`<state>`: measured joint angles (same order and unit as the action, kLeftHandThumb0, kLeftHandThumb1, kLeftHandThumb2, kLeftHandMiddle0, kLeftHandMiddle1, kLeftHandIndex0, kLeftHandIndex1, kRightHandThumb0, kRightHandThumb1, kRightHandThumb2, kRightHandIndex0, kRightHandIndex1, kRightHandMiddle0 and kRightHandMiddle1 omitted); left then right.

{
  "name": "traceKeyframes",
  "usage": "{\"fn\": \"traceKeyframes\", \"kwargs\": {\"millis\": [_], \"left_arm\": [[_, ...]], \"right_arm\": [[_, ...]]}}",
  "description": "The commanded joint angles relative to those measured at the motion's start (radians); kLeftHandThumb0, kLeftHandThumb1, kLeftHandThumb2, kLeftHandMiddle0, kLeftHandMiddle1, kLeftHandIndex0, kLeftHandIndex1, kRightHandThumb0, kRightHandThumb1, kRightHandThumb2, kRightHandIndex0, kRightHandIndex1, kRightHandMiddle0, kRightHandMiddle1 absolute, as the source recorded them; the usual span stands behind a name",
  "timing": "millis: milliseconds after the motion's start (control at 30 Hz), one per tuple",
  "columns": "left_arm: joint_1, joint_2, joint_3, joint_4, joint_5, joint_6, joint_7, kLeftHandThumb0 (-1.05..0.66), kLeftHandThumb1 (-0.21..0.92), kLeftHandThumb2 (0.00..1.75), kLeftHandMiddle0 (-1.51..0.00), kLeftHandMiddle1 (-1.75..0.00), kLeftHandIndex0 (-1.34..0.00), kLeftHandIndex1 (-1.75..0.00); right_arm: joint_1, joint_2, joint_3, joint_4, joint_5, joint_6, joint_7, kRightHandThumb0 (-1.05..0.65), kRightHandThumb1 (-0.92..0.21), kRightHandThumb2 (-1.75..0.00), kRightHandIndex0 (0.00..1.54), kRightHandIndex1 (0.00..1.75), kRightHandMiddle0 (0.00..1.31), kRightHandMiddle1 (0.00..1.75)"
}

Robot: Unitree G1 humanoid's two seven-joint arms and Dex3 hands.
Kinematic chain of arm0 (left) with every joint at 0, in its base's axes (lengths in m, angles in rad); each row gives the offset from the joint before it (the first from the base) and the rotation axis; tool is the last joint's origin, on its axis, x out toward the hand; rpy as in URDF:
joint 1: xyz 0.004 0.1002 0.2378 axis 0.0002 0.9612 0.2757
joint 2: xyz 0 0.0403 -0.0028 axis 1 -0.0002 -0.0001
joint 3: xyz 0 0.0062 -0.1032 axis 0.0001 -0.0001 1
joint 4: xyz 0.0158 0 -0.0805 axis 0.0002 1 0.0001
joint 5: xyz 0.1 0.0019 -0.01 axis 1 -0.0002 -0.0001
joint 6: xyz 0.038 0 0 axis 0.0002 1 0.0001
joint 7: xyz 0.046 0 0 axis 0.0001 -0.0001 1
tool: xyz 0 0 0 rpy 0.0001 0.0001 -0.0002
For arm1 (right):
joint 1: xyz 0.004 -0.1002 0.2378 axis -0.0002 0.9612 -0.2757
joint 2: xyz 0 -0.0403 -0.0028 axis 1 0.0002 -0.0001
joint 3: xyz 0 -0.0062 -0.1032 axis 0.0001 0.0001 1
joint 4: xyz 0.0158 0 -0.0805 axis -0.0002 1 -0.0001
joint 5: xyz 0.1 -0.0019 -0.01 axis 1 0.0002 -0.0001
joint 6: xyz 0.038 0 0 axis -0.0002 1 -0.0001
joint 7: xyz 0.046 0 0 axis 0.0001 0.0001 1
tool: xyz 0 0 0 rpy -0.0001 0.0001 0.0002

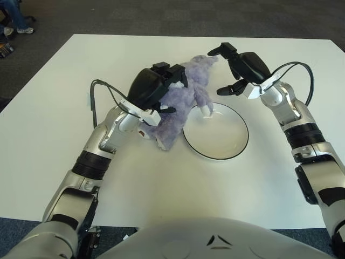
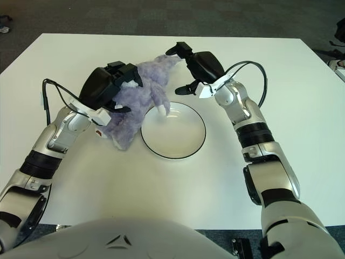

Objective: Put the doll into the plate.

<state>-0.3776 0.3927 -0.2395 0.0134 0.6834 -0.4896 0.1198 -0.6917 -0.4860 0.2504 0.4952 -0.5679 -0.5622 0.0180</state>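
Observation:
A purple plush doll lies on the white table, just left of a white plate with a dark rim. One of its legs, with a white tip, hangs over the plate's left rim. My left hand is shut on the doll's body from the left and covers part of it. My right hand is above the plate's far edge with its fingers spread. Its upper finger is close to the doll's top end; I cannot tell if they touch. The plate holds nothing but the leg tip.
The table's far edge borders dark carpet. A person's feet show at the far left corner. A black cable loops off my left forearm, another off my right wrist.

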Motion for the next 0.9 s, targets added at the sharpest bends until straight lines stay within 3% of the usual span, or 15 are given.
{"fn": "traceKeyframes", "kwargs": {"millis": [0,100,233,467,867], "left_arm": [[0.000,-0.003,0.011,-0.009,0.001,-0.002,0.013,-0.55,0.13,1.54,-1.29,-1.75,-0.76,-1.75],[0.002,-0.012,0.011,-0.018,-0.020,0.009,-0.006,-0.55,0.13,1.54,-1.29,-1.75,-0.76,-1.75],[0.002,-0.014,0.010,-0.025,-0.015,0.014,-0.007,-0.54,0.14,1.53,-1.29,-1.75,-0.76,-1.75],[0.002,-0.019,0.009,-0.038,0.006,0.022,0.002,-0.55,0.14,1.53,-1.29,-1.75,-0.76,-1.75],[0.012,-0.022,0.005,-0.079,0.023,0.060,-0.024,-0.55,0.13,1.54,-1.29,-1.75,-0.76,-1.75]], "right_arm": [[-0.035,-0.001,0.019,0.032,-0.022,-0.020,-0.008,-0.56,-0.31,-0.92,0.34,1.40,0.00,0.69],[-0.044,0.002,0.031,0.037,-0.026,-0.011,0.008,-0.57,-0.32,-0.91,0.24,1.16,0.00,0.69],[-0.047,0.001,0.038,0.035,-0.026,-0.001,0.021,-0.57,-0.32,-0.91,0.17,0.98,0.00,0.71],[-0.051,0.009,0.053,0.026,-0.034,0.029,0.044,-0.55,-0.31,-0.91,0.15,0.92,0.00,0.70],[-0.062,0.030,0.072,0.050,-0.045,0.012,0.028,-0.44,-0.27,-0.98,0.11,0.79,0.00,0.69]]}}
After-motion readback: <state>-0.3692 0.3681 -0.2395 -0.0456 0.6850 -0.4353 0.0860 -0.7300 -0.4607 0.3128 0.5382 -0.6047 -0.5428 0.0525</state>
